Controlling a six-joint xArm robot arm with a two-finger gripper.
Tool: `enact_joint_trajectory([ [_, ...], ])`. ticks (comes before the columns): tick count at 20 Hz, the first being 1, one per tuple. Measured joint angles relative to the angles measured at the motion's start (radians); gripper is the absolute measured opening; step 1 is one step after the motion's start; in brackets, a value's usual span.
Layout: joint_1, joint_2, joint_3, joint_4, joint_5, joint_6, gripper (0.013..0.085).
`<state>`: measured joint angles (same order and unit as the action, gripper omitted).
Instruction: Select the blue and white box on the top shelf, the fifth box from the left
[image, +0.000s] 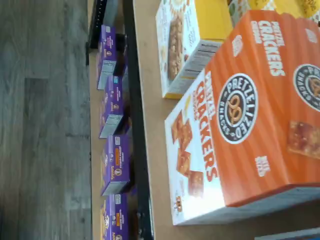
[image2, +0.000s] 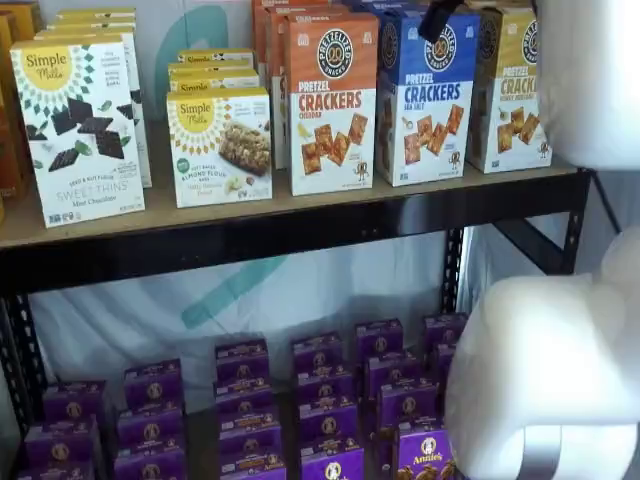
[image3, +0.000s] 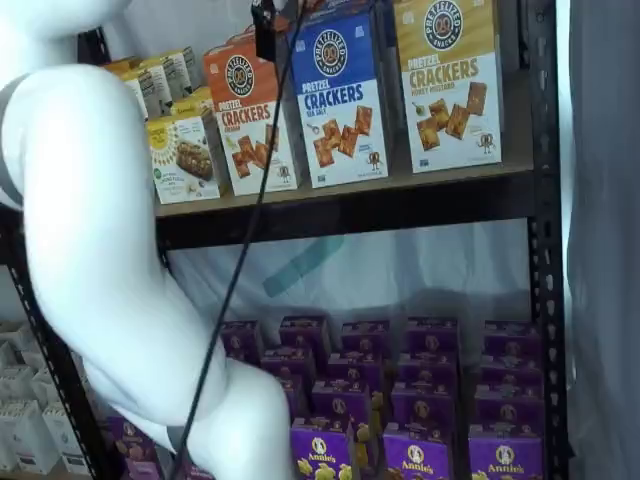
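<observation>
Blue and white box (image2: 427, 95): "PRETZEL CRACKERS SEA SALT". Orange box (image2: 332, 102): "PRETZEL CRACKERS CHEDDAR". Purple boxes (image3: 415, 455): "Annie's".

top shelf (image2: 300, 225) | carries: blue and white box (image2: 428, 95), orange cracker box (image2: 332, 105)

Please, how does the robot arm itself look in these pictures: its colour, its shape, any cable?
The arm is thick, smooth and glossy white, with rounded tube-like segments and bulbous joints in both shelf views. A thin black cable hangs beside it. Of the gripper only a small black part shows at the top edge.
</observation>
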<state>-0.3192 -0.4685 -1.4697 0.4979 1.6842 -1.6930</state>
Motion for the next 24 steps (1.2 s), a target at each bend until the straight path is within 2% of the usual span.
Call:
enact_joint_trajectory([
  [11, 0.004, 0.081, -0.061, -0.002, -0.043, -0.007, 0.0850],
  [24, 0.021, 0.152, -0.110, -0.036, -0.074, -0.016, 0.0850],
])
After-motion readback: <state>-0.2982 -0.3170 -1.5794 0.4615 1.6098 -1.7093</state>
